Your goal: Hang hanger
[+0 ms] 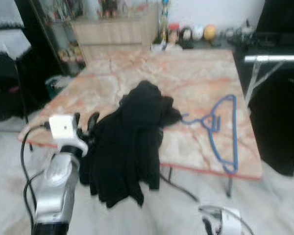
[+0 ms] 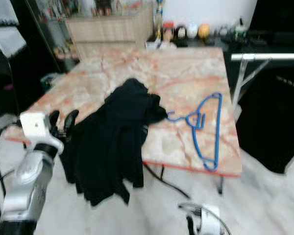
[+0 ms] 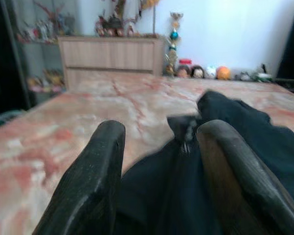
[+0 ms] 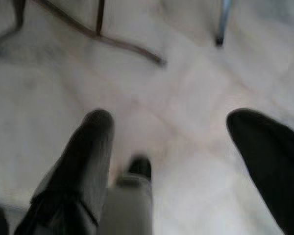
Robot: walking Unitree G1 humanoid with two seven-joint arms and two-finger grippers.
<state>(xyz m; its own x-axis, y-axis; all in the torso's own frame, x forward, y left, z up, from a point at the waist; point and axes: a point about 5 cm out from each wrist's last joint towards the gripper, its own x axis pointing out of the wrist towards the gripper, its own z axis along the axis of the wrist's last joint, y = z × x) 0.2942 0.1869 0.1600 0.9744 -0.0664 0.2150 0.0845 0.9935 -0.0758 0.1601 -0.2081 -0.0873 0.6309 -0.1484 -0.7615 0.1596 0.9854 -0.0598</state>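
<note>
A blue hanger (image 1: 220, 129) lies flat on the right side of the marble table (image 1: 186, 78), its hook pointing at a black garment (image 1: 132, 142). The garment is heaped mid-table and drapes over the front edge toward the floor. My left gripper (image 1: 85, 123) is raised at the table's front left corner, open, its fingers (image 3: 95, 181) just beside the garment's left edge with nothing between them. My right gripper (image 4: 171, 147) hangs low over the pale floor, open and empty; its wrist (image 1: 220, 220) shows at the bottom of the head view.
A metal clothes rail (image 1: 274, 58) stands to the right of the table. A wooden cabinet (image 1: 115, 29) and small ornaments (image 1: 191, 33) line the far wall. A curved metal foot and table legs cross the floor under the table. A dark shelf stands at the left.
</note>
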